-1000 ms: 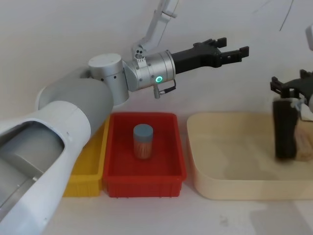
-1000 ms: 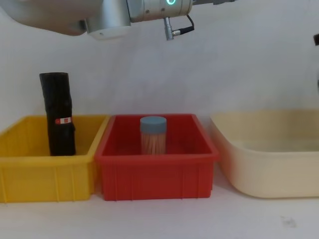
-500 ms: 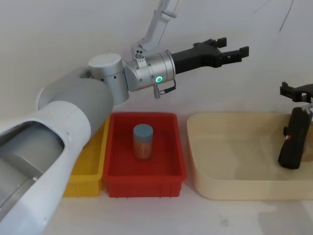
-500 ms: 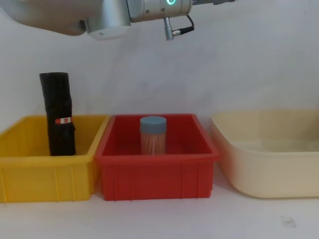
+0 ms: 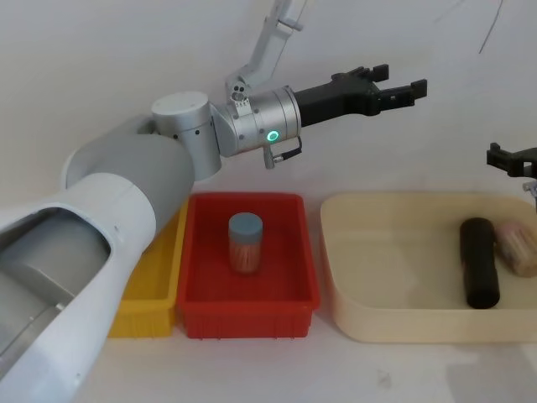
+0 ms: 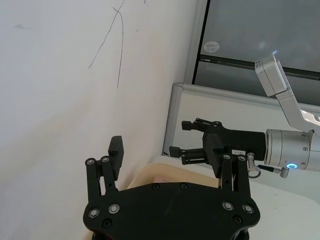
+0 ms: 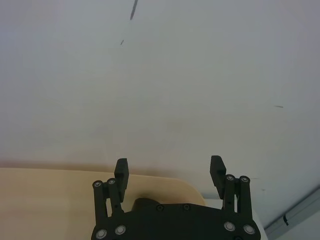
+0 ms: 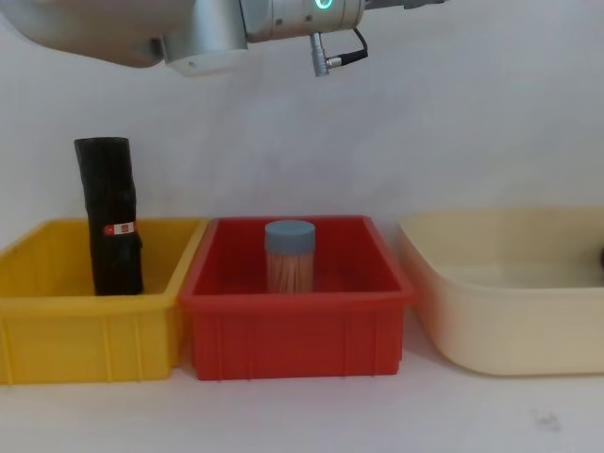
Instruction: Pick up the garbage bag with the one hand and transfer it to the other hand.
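The garbage bag, a plain black roll, lies on its side in the beige tub, free of both grippers. My right gripper hovers above the tub's far right end, open and empty; its wrist view shows the open right gripper over the tub's rim. My left gripper, on the green-ringed arm, is held high over the tub's back left, open with nothing in it. In the left wrist view, the left gripper faces the right gripper, which is farther off.
A blue-lidded jar stands in the red bin. A labelled black roll stands in the yellow bin. A pinkish jar lies beside the bag in the tub. A white wall is close behind.
The bag left my right gripper, tipped over and came to rest flat in the tub. The right gripper pulled back to the right. The left arm stayed still.
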You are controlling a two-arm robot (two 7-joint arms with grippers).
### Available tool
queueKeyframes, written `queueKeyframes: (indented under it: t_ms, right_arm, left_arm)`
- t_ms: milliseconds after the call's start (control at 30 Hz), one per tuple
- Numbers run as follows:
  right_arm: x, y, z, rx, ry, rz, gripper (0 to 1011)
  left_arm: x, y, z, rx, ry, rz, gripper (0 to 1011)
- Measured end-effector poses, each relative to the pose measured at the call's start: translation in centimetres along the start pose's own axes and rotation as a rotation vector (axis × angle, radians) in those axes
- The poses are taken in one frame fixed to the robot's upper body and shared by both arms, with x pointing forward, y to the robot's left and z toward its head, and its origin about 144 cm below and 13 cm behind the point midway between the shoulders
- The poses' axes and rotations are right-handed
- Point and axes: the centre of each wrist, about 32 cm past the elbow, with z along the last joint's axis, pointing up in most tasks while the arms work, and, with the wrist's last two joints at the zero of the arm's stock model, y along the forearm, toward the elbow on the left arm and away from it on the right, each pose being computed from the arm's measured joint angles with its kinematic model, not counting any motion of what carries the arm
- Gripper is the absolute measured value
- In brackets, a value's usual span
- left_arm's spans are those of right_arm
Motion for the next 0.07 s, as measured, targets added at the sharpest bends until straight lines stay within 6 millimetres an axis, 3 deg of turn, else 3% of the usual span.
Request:
queueKeyframes:
  t_ms: [67]
  right_arm:
    - [0.04, 0.0, -0.02, -0.001, 0.001, -0.002, 1004]
  left_arm:
    - [0.0, 0.0, 0.0, 0.0, 0.0, 0.0, 1002]
